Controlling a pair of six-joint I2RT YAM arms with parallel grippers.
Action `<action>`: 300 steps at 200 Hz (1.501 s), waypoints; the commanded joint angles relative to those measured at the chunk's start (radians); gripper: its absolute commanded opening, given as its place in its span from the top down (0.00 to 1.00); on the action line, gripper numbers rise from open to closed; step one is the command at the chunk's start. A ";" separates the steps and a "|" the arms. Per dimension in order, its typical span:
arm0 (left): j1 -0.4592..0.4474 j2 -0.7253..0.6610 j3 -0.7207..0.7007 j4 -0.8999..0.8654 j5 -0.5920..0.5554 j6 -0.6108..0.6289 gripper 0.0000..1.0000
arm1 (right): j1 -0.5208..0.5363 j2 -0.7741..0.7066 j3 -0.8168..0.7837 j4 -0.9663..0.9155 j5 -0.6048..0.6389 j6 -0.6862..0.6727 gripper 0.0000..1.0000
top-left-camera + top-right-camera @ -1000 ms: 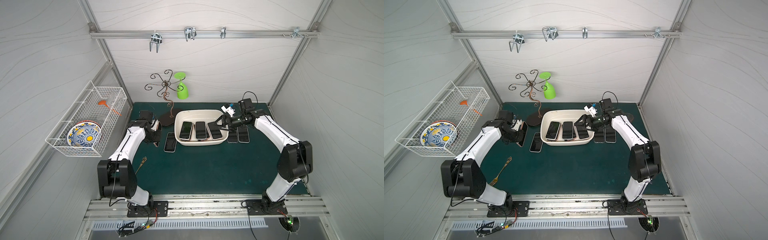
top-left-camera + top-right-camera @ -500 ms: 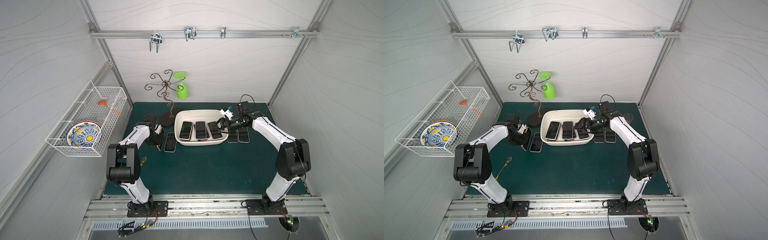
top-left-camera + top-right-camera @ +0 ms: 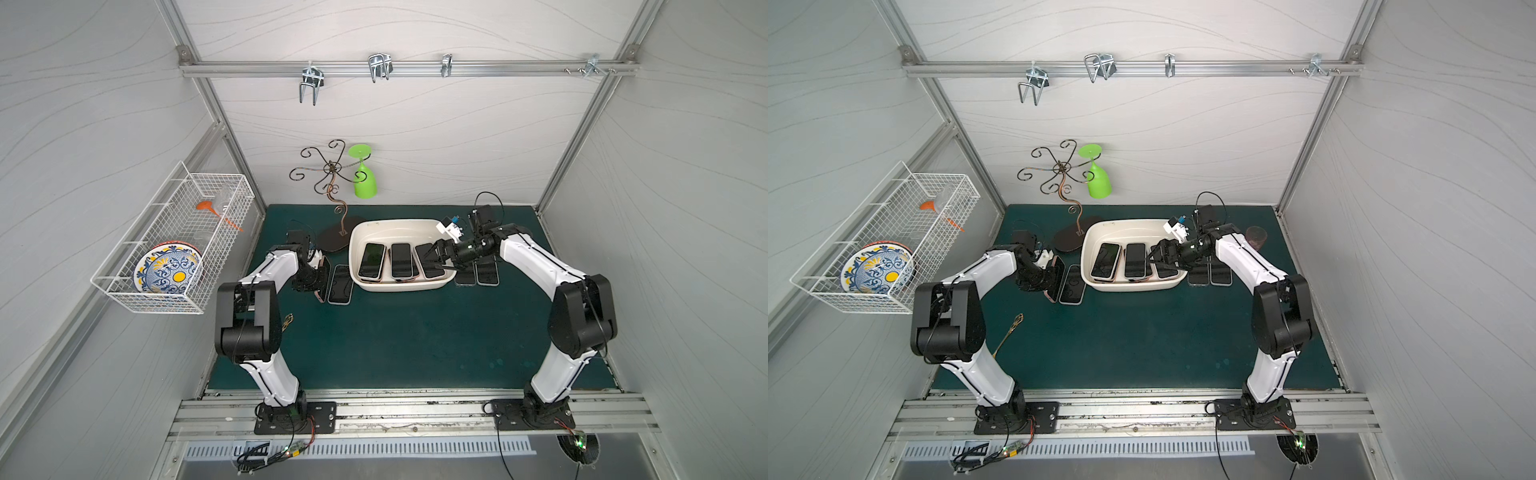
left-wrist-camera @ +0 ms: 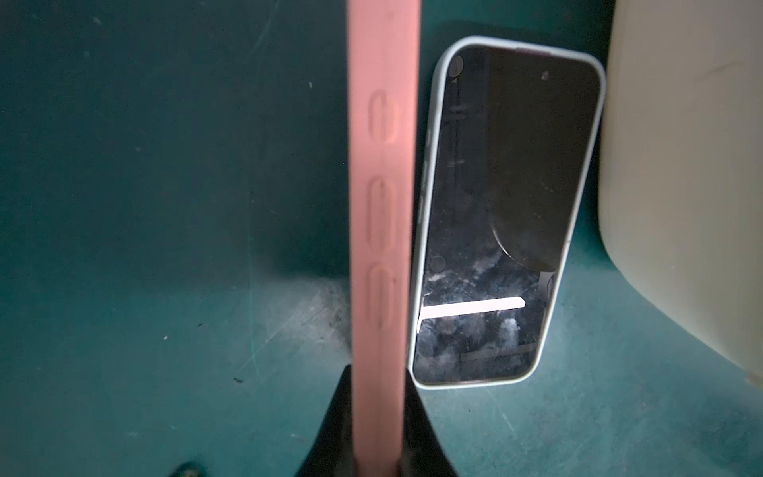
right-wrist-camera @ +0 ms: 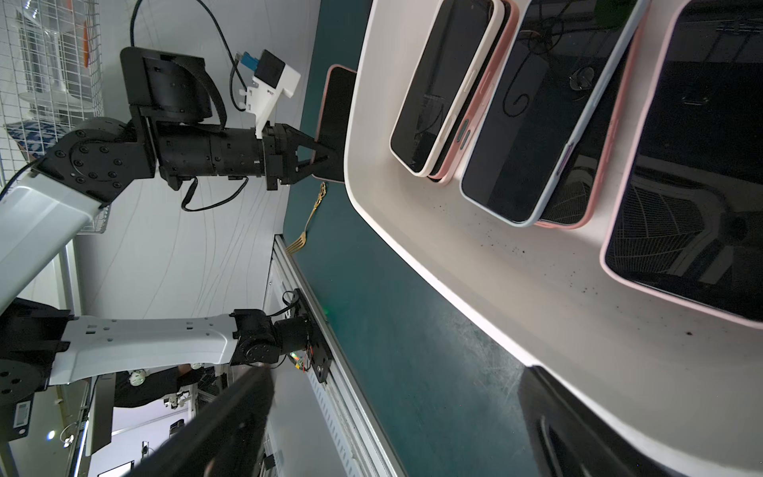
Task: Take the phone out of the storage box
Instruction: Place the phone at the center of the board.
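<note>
The right gripper (image 3: 435, 259) reached over the right end of the storage box (image 3: 397, 226) with its fingers spread wide. The rightmost phone (image 5: 693, 165) lay screen-up in the box with the others, and in the right wrist view it sat just ahead of the fingertips and apart from them. The left gripper (image 4: 377, 417) was clamped narrowly on a pink-cased phone (image 4: 380, 186), held on edge above the green mat (image 3: 395, 332), just beside a blue-cased phone (image 4: 516, 206) lying flat outside the box's left wall.
</note>
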 commanded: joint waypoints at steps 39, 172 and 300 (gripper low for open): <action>0.004 0.057 0.033 0.002 -0.003 -0.010 0.74 | 0.017 0.023 -0.005 -0.035 0.016 -0.023 0.01; 0.007 0.146 0.153 -0.085 -0.208 -0.084 0.56 | 0.035 0.026 -0.028 -0.050 0.051 -0.044 0.01; 0.030 0.145 0.223 -0.115 -0.276 -0.188 0.09 | 0.041 0.016 -0.070 -0.045 0.072 -0.050 0.02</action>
